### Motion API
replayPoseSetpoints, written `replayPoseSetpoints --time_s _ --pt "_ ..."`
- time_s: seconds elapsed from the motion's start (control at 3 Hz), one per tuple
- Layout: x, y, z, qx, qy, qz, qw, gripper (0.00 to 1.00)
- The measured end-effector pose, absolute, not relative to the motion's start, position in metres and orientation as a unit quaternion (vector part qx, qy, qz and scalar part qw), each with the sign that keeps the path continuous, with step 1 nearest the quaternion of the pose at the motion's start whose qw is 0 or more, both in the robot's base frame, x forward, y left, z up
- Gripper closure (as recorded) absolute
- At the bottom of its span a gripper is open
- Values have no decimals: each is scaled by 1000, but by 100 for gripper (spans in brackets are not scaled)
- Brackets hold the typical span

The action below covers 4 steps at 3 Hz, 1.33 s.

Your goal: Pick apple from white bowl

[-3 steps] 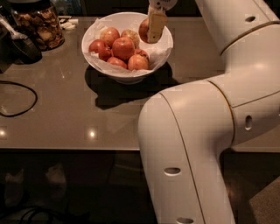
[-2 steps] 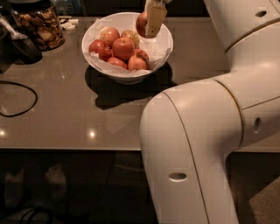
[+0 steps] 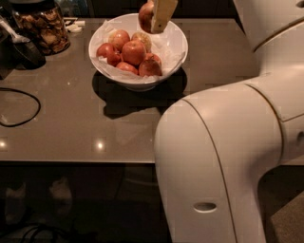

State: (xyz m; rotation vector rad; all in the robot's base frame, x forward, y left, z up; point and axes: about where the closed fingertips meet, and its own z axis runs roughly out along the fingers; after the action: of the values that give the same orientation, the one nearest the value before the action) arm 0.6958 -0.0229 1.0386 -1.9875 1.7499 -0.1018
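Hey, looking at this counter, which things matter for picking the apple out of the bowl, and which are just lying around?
For the job:
- apple, held in the gripper above the bowl
- bowl

Lying about:
- other apples in the bowl
- jar, back left
- cable, left of the bowl

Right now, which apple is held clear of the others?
The apple held by the gripper at the top edge, over the white bowl; the rest lie inside it.

Rounded white arm (image 3: 228, 156) — tan pincer (image 3: 155, 18) above white bowl (image 3: 137, 84).
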Motion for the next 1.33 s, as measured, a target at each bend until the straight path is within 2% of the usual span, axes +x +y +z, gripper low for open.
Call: replayPoseSetpoints --time_s 0.67,1.33 --pt "673 -4 1046 -748 615 -15 249 100" --pt "640 -7 1039 -747 618 9 246 100"
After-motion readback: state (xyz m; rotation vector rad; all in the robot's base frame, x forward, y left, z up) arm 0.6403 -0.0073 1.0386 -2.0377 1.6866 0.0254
